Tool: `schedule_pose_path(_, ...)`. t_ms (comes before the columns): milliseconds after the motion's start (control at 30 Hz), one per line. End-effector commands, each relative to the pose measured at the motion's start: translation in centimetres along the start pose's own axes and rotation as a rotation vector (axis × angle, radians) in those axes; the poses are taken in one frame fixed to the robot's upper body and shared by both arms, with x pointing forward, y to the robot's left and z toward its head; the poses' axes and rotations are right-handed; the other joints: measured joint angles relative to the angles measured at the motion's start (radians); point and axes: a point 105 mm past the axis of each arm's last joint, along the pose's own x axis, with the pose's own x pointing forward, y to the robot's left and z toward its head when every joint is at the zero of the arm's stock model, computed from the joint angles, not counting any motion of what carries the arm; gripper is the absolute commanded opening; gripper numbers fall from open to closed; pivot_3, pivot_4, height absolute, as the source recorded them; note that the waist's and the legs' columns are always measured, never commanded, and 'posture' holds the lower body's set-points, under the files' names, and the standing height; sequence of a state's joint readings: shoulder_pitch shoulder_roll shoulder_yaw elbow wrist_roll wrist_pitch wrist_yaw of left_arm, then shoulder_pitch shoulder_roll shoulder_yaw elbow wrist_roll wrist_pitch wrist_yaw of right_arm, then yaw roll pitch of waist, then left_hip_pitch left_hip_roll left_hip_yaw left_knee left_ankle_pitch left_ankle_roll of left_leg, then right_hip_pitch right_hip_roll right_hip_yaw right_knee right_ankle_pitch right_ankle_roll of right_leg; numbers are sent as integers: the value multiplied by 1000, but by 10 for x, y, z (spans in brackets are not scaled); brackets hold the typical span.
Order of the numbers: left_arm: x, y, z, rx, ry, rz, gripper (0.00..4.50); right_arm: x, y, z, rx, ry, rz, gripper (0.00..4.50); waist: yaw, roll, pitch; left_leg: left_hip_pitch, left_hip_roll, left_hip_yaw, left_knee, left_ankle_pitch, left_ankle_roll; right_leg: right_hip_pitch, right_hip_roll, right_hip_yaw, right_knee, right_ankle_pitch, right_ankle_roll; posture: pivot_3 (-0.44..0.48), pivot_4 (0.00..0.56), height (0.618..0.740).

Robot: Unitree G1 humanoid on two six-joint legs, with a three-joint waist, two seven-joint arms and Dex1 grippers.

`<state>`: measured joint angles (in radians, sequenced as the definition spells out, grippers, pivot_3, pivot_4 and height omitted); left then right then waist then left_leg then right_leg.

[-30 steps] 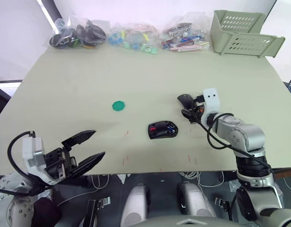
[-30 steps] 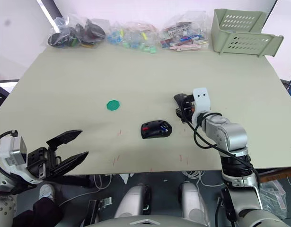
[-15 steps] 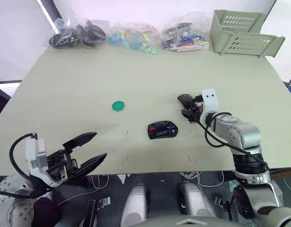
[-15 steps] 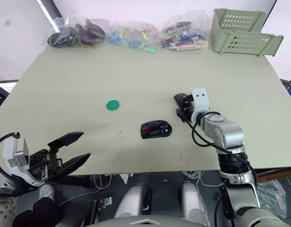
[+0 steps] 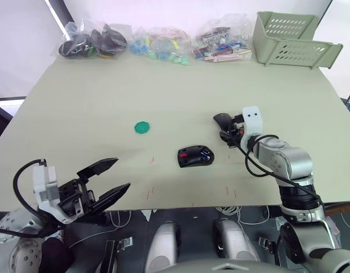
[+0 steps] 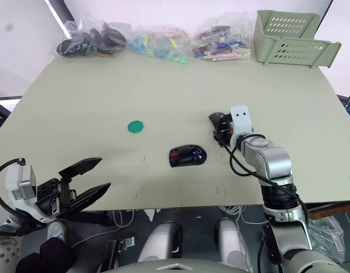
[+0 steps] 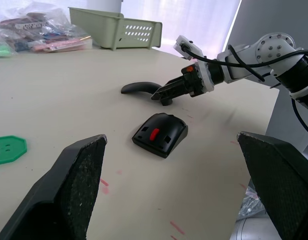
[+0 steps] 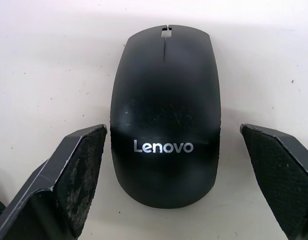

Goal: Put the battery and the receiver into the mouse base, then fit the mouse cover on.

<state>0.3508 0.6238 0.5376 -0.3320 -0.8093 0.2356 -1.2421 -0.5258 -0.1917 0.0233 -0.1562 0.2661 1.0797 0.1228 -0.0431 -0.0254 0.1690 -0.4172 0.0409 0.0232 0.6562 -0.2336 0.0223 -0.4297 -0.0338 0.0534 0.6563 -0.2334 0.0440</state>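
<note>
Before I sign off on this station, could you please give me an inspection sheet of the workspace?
Surface: pale green table, faint red marks near the front edge.
Job's things: black mouse base with red inner parts at centre front; glossy all-black Lenovo mouse cover lying flat on the table, between the right tool's open fingers, not gripped. Battery and receiver: cannot tell whether they are seated.
Clutter: green round disc; clear bags of small parts along the far edge; pale green slotted tray at the far right corner.
Grippers: left tool open, at the near edge; right tool open, straddling the cover.
Cables: black cable looping along the right arm.
Surroundings: a person's leg and shoe below the near-left table edge; cables on the floor.
</note>
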Motion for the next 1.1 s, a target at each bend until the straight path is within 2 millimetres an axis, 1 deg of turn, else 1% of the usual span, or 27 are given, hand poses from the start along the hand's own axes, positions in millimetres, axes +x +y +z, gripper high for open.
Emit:
schedule_pose_path(33, 5, -4, 6, 18, -15, -30, 4432, -5, 1, 16, -29, -68, -5, 4500, 0, 0, 0, 0, 0, 0, -1, 0, 0, 0, 0, 0, 0, 0, 0, 0, 150, 740)
schedule_pose_path(300, 4, -5, 5, 16, -15, -30, 4432, -7, 3, 17, -33, -74, -9, 4500, 0, 0, 0, 0, 0, 0, -3, 0, 0, -1, 0, 0, 0, 0, 0, 0, 150, 740)
schedule_pose_path(333, 4, -5, 4, 15, -15, -30, 4500, -7, 3, 17, -36, -73, -7, 3985, 0, 0, 0, 0, 0, 0, -3, 0, 0, -1, 0, 0, 0, 0, 0, 0, 150, 740)
schedule_pose_path(367, 4, -5, 4, 14, -15, -30, 4500, -8, 3, 17, -39, -71, -6, 3719, 0, 0, 0, 0, 0, 0, -3, 0, 0, -1, 0, 0, 0, 0, 0, 0, 150, 740)
schedule_pose_path(800, 2, -2, 1, 8, -14, -38, 4500, -9, 4, 11, -38, -53, -6, 3719, 0, 0, 0, 0, 0, 0, -3, 0, 0, -1, 0, 0, 0, 0, 0, 0, 150, 740)
schedule_pose_path(1100, -2, 0, -3, 4, -14, -43, 4500, -10, 3, 12, -32, -59, -11, 3719, 0, 0, 0, 0, 0, 0, -3, 0, 0, -1, 0, 0, -1, 0, 0, 0, 150, 740)
